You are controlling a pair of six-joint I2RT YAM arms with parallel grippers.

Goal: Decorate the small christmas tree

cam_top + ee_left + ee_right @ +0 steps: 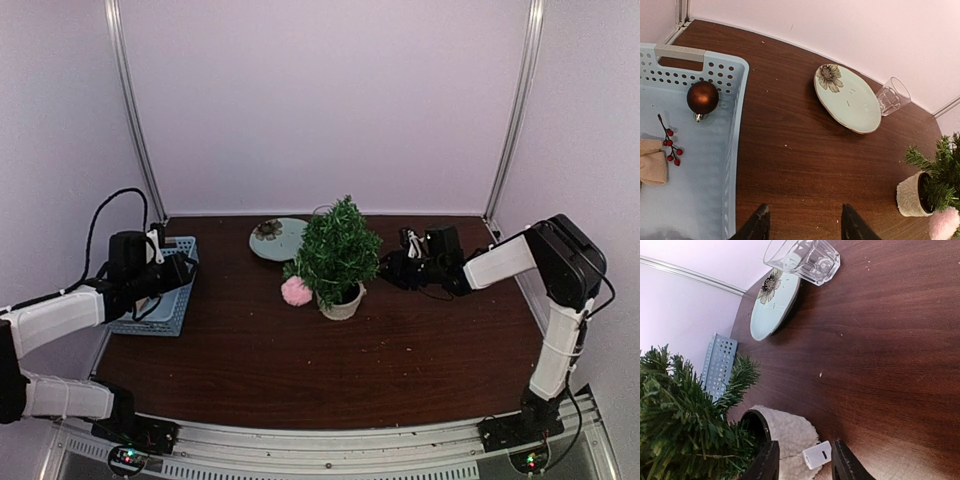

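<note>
The small christmas tree (338, 250) stands mid-table in its off-white fuzzy pot (342, 303), with a pink pom-pom (296, 291) at its left foot. My right gripper (805, 462) is low at the tree's right side and open. A small white plastic box (816, 455) lies between its fingers against the pot (785, 432), with a gap on each side. My left gripper (804, 220) hovers open and empty over bare wood beside the blue basket (737, 125). The basket holds a brown bauble (702, 97), a red berry sprig (671, 145) and a beige piece (652, 165).
A pale green plate with a flower print (847, 99) lies behind the tree, and a clear glass cup (892, 95) stands to its right. The basket (160, 290) sits at the table's left edge. White walls enclose the back and sides.
</note>
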